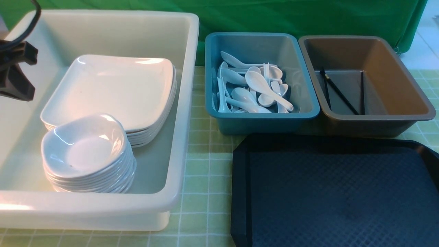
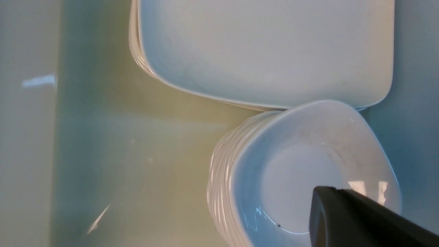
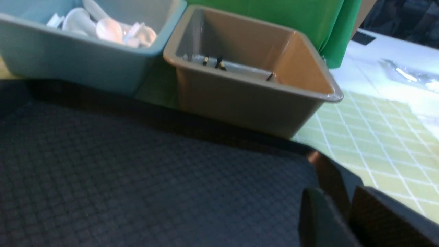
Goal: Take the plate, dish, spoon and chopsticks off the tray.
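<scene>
My right gripper point(image 3: 346, 219) was out of the front view altogether; only its own camera caught the two dark fingertips at the picture's edge, cut off, with a narrow gap between them and nothing in that gap. They hung high over the tray point(image 1: 336, 192) near its far right corner. My left gripper point(image 1: 17, 79) was clipped by the edge of the front view, and my left wrist camera showed only one dark finger point(image 2: 356, 219) over the stack of small dishes point(image 1: 87, 154); it was closed and held nothing.

The top plate point(image 1: 109, 89) lay on a stack of plates in the big white bin point(image 1: 185, 103), its near corner hidden behind the dishes. The spoon point(image 1: 265, 87) lay on a heap of spoons in the blue bin point(image 1: 260, 120). The chopsticks point(image 1: 337, 91) lay in the brown bin point(image 1: 404, 85), their near ends hidden by its wall. The tray's near and right parts ran out of frame.
</scene>
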Motion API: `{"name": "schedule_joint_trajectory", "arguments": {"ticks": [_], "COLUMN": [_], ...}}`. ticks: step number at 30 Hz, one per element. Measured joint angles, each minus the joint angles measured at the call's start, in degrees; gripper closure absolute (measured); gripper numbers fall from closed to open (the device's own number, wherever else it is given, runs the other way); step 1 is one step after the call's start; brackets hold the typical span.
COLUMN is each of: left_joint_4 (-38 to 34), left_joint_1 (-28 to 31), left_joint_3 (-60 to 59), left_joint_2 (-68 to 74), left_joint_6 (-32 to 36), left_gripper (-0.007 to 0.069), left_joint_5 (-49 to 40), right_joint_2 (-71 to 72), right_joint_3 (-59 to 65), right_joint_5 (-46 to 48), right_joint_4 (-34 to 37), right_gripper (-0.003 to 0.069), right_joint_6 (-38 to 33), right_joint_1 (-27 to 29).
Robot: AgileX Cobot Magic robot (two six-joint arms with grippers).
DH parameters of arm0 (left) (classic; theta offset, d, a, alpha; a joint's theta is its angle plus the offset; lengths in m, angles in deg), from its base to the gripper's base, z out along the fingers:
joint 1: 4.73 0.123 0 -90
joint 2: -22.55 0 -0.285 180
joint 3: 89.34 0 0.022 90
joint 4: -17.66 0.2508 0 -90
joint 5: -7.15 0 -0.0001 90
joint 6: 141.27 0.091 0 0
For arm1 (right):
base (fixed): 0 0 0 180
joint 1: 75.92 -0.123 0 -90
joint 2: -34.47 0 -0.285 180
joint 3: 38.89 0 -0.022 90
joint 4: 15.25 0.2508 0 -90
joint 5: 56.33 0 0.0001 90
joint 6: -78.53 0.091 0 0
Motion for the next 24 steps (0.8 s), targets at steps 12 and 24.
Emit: {"name": "schedule_joint_trajectory", "arguments": {"ticks": [12,24], "left_joint_4": [-3.7,-16.3], "left_joint_1": [0.0,0.0], "left_joint_3": [0.0,-5.0], "left_joint_2": [-1.3,-18.0], "left_joint_6": [0.8,3.3], "left_gripper": [0.0634,0.0634], "left_joint_5": [-3.6,-4.5], "right_joint_2": [0.0,0.0], "right_joint_3": [0.0,0.0], "right_joint_5": [0.4,0.5], "right_joint_4": [0.0,0.0], "right_gripper": [0.0490,0.0451], "right_joint_6": [0.0,0.0], "right_joint_1": [0.0,0.0]}}
